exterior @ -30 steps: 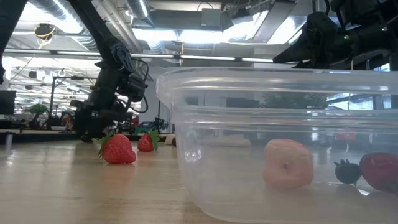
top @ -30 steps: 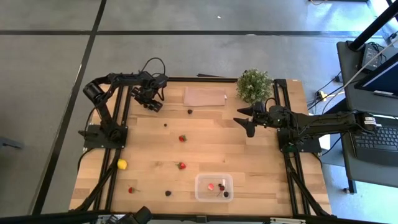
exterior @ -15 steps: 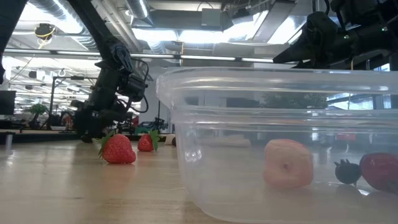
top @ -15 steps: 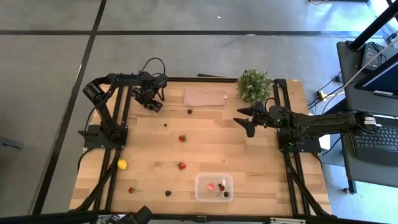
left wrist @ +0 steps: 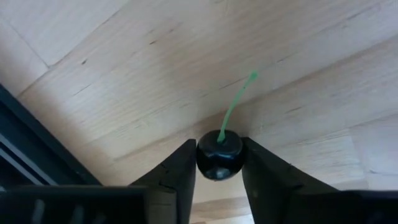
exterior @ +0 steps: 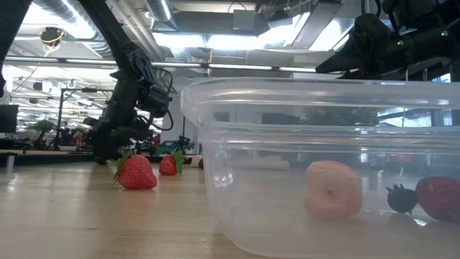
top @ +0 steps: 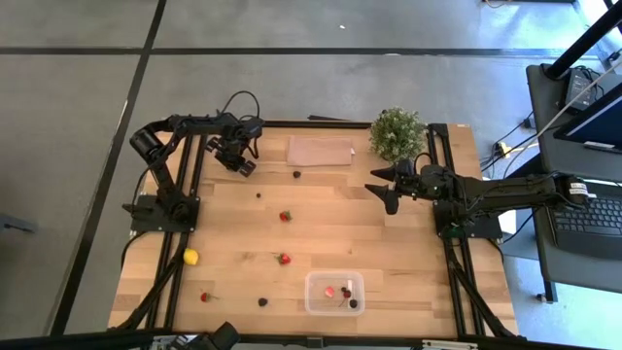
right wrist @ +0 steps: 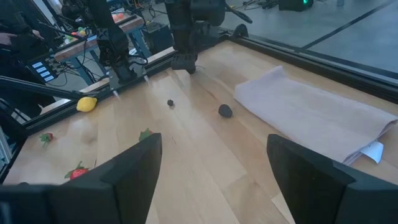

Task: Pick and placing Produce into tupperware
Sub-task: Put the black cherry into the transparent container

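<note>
Tupperware (top: 334, 292): clear rounded tub near the counter's (top: 389, 243) front edge, right of centre; holds a pale pink piece (exterior: 333, 189), a red strawberry (exterior: 436, 197) and a dark berry (exterior: 401, 198).

Potted plant (top: 397, 133): bushy green, at the back edge, right of middle.

Brownish sheet (top: 320, 151): flat, at the back edge, just left of the plant.

Right gripper (top: 386, 191): hangs over the right half of the counter, below the plant; fingers (right wrist: 134, 171) spread wide, holding nothing.

Left gripper (top: 243, 165): down at the back-left corner; fingers (left wrist: 180, 174) pressed against both sides of a black cherry (left wrist: 219, 157) with a green stem, resting on the wood.

Loose produce: lemon (top: 191, 257) by the left edge; strawberries mid-counter (top: 285, 216), (top: 284, 259) and at front left (top: 205, 297); dark berries below the sheet (top: 296, 174), left of centre (top: 259, 193) and near the front edge (top: 262, 301).
</note>
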Robot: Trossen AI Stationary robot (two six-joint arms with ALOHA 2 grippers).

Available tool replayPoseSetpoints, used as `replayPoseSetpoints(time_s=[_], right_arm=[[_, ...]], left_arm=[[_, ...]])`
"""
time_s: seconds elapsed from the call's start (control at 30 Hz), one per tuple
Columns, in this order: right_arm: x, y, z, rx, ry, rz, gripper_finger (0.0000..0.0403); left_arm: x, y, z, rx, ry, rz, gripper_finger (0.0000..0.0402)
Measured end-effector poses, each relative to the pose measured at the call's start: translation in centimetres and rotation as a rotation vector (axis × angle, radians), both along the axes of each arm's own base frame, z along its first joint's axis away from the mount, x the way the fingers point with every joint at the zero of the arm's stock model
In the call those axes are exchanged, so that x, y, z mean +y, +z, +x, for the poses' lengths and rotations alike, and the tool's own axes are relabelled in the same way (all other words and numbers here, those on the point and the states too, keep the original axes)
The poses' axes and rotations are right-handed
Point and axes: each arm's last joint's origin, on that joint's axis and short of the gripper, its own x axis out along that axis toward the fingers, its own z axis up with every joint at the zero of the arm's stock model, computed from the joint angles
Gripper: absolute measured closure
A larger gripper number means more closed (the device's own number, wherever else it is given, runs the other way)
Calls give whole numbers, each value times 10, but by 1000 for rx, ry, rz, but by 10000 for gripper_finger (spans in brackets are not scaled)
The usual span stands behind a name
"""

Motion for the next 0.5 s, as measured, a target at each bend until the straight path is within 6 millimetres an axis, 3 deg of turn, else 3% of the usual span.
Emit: replayPoseSetpoints(time_s=[0.17,0.3,0.5], right_arm=[[0,0,0,0,0,2,111],[0,0,0,-1,-1,3,111],[0,0,0,-1,-1,3,111]], left_arm=[[0,0,1,-11,2,-6,307],[-3,1,4,-12,-18,1,289],[-12,17,14,-75,-62,20,303]])
